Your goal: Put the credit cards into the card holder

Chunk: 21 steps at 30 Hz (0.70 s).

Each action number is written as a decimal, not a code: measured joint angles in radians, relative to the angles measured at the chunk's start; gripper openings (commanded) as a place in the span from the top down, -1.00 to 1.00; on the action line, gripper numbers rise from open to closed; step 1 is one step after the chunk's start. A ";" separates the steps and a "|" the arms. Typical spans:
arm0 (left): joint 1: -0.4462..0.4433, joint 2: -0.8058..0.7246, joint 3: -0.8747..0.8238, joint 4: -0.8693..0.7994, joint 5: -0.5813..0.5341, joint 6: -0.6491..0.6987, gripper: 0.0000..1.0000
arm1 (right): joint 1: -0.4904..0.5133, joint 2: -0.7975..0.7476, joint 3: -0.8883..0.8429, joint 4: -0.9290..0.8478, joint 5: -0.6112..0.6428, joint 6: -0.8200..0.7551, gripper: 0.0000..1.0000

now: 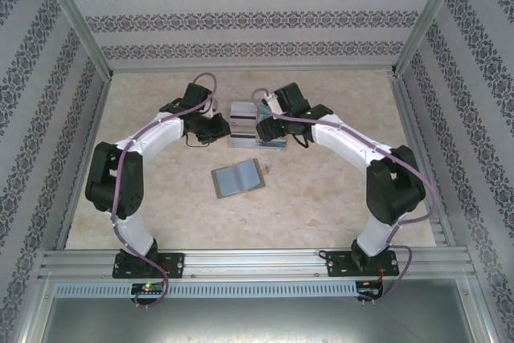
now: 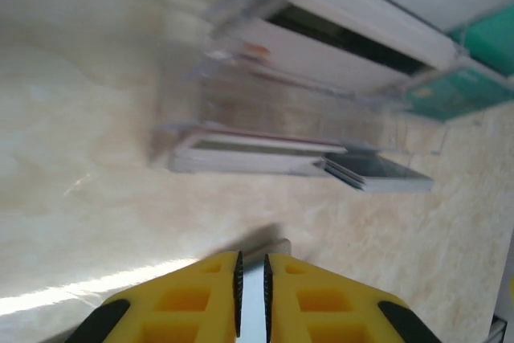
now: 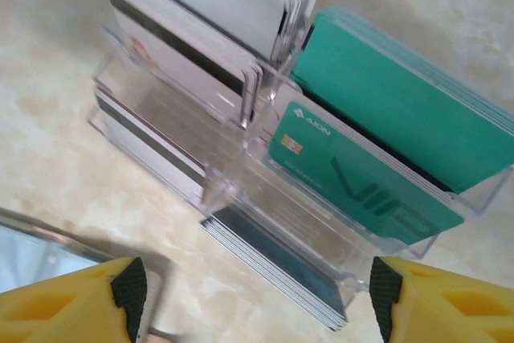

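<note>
Barely begun: found card holder (image 1: 238, 178) unfolded mid-frame, seemingly empty; credit cards (image 3: 385, 118) in clear tray (image 3: 229, 186). Saw right gripper (image 3: 259, 295) spread wide, left gripper (image 2: 253, 279) near-pinched, grip unclear.

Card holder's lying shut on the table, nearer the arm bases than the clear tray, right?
Not shut: the top external view shows the card holder lying open, bluish-grey inside facing up. It is on the table, nearer the arm bases than the clear tray.
</note>
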 measured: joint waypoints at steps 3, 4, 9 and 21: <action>0.029 0.001 -0.022 0.022 -0.003 -0.006 0.42 | -0.005 0.072 0.090 -0.047 0.074 -0.079 -0.63; 0.035 0.002 -0.025 0.023 -0.006 -0.005 0.37 | -0.010 0.088 0.113 -0.056 0.098 -0.099 -0.66; 0.055 0.029 -0.022 0.061 -0.004 -0.011 0.25 | -0.045 0.111 0.182 -0.097 0.160 -0.184 -0.88; 0.060 0.194 0.079 0.113 0.022 -0.011 0.24 | -0.106 0.211 0.443 -0.198 0.049 -0.232 -0.86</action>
